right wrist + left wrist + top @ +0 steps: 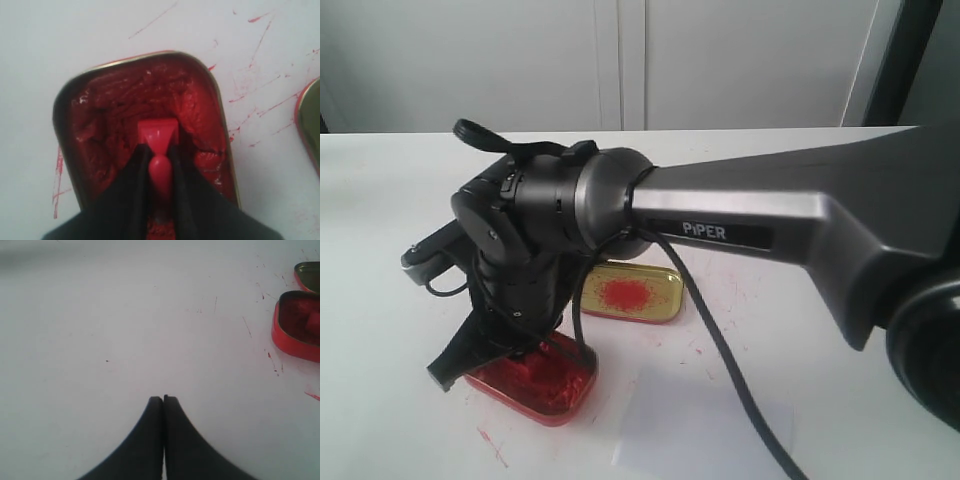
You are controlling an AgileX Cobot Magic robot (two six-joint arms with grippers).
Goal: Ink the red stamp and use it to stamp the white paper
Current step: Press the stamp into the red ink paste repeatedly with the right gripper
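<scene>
In the right wrist view my right gripper [159, 148] is shut on the red stamp [158, 134], its fingers pinching the rounded knob. The stamp's square block points down into the paste of the open red ink tin [75, 115]. In the exterior view that gripper [490, 355] hangs over the same tin [545, 385] and its wrist hides the stamp. The white paper [695, 425] lies flat to the right of the tin, near the table's front; no print shows on it. My left gripper [163, 399] is shut and empty over bare table, with the tin [295, 332] off to one side.
A gold tin [630, 293] with a red smear lies just behind the ink tin; its edge shows in the wrist views [309, 120] [309, 274]. Red ink streaks mark the white table [380, 330] around both tins. The right arm [790, 215] spans the scene.
</scene>
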